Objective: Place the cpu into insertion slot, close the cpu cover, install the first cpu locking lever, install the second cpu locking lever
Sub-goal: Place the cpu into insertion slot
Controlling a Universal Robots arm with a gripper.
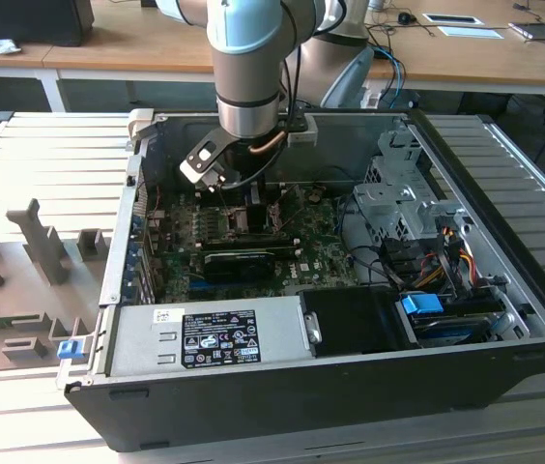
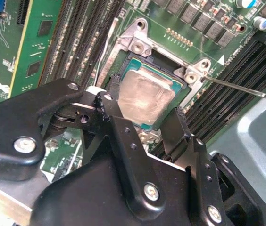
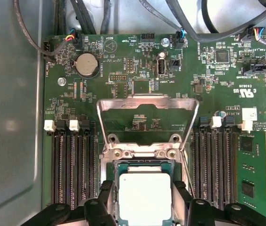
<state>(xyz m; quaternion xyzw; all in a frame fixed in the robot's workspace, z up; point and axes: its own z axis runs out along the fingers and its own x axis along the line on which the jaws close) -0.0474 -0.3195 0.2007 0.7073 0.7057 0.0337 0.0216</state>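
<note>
The cpu (image 3: 145, 195) (image 2: 145, 99), a small square chip with a pale silver top, lies in the insertion slot (image 2: 137, 44) on the green motherboard (image 3: 123, 61). My gripper (image 3: 144, 188) (image 2: 140, 110) (image 1: 253, 198) hangs low over it inside the computer case. Its black fingers (image 3: 105, 188) stand at two opposite edges of the chip, open around it. The cpu cover (image 3: 147, 100), a silvery frame with a large window, stands swung up on its hinge beyond the slot. A thin wire locking lever (image 2: 246, 88) sticks out beside the slot, unlatched.
Black memory slots (image 3: 71, 165) run along both sides of the socket. A black card (image 1: 239, 259) lies across the board in front of it. The power supply (image 1: 205, 333), drive cage (image 1: 398, 188) and cable bundles (image 1: 437, 261) crowd the case.
</note>
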